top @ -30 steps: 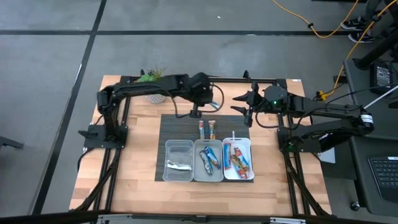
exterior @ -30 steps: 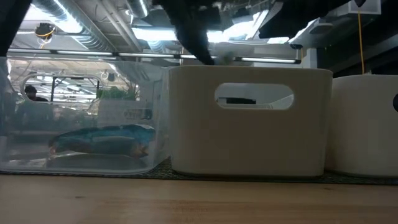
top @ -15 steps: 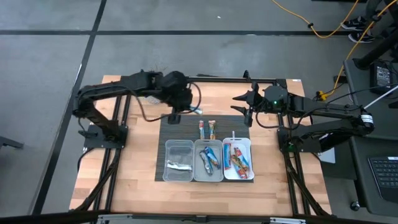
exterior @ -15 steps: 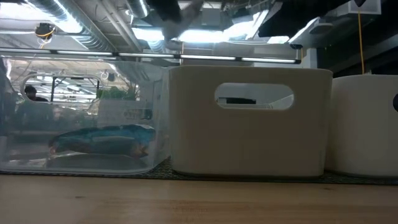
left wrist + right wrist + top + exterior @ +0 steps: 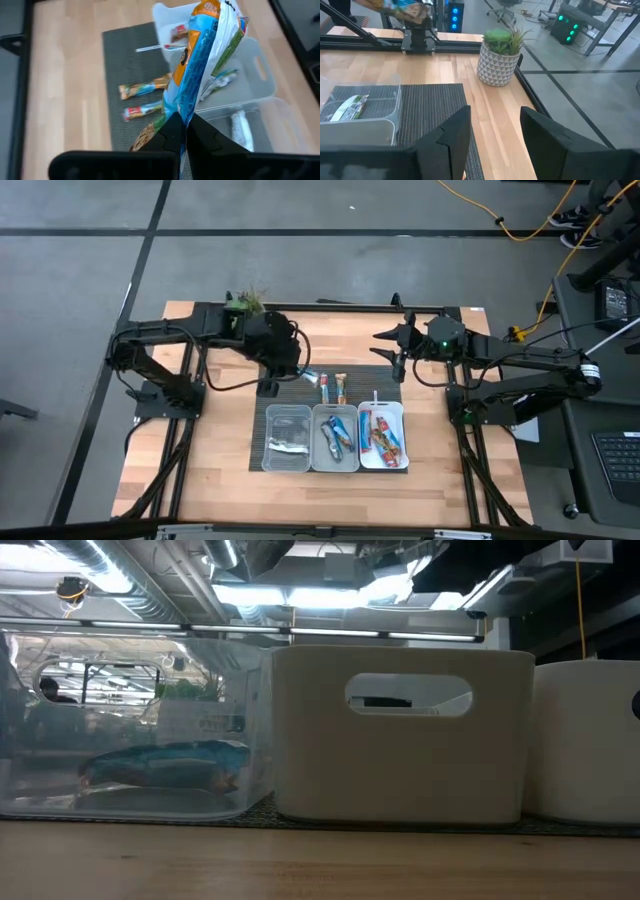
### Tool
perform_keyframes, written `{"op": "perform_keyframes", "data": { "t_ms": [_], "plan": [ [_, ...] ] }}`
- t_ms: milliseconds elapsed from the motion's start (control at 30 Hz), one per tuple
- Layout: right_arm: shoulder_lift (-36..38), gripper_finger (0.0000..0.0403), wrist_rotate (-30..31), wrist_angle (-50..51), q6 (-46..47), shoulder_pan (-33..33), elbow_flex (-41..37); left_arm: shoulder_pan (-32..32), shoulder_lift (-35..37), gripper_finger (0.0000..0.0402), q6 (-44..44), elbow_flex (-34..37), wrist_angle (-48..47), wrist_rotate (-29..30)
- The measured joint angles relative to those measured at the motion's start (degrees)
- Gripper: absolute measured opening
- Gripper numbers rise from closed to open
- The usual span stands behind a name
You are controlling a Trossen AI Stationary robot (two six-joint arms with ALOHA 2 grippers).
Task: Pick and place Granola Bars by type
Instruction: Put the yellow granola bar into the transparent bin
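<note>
Gripping a blue granola bar (image 5: 200, 65), left pincer (image 5: 182, 131) clenched; right pincer (image 5: 492, 132) parted, empty, above the mat (image 5: 427, 107)

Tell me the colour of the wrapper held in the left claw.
Mostly blue, with orange and white: granola bar, clearest in the left wrist view.

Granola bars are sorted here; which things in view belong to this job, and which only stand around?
Belong to the job:
- blue bar pinched in the left gripper
- two loose bars on the mat
- three trays
- right gripper, empty, waiting

Only standing around:
- potted plant
- dark mat
</note>
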State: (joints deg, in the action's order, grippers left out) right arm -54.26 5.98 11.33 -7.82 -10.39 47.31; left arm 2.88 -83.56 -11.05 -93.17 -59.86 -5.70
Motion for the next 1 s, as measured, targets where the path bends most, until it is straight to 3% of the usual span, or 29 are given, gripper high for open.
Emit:
{"op": "perform_keyframes", "data": {
  "t_ms": [200, 700, 833, 1000],
  "plan": [
    [0.0, 0.0174, 0.0, 0.0, 0.0, 0.0, 0.0, -4.0, -0.2, 0.0003, 1.2, 0.0, -0.2, -3.5],
    [0.0, 0.0174, -0.1, 0.0, -0.4, 0.0, 0.0, -11.0, -2.8, 0.0003, 6.3, 0.6, -1.6, 1.1],
    [0.0, 0.0174, -1.3, 0.4, -0.3, 0.0, 0.0, -12.8, -4.4, 0.0004, 6.8, 7.7, 1.9, -0.3],
    [0.0, 0.0174, -2.4, 0.4, -1.4, 0.0, 0.0, -14.7, -5.0, 0.0006, 11.1, 21.5, 14.5, -4.1]
  ]
}}
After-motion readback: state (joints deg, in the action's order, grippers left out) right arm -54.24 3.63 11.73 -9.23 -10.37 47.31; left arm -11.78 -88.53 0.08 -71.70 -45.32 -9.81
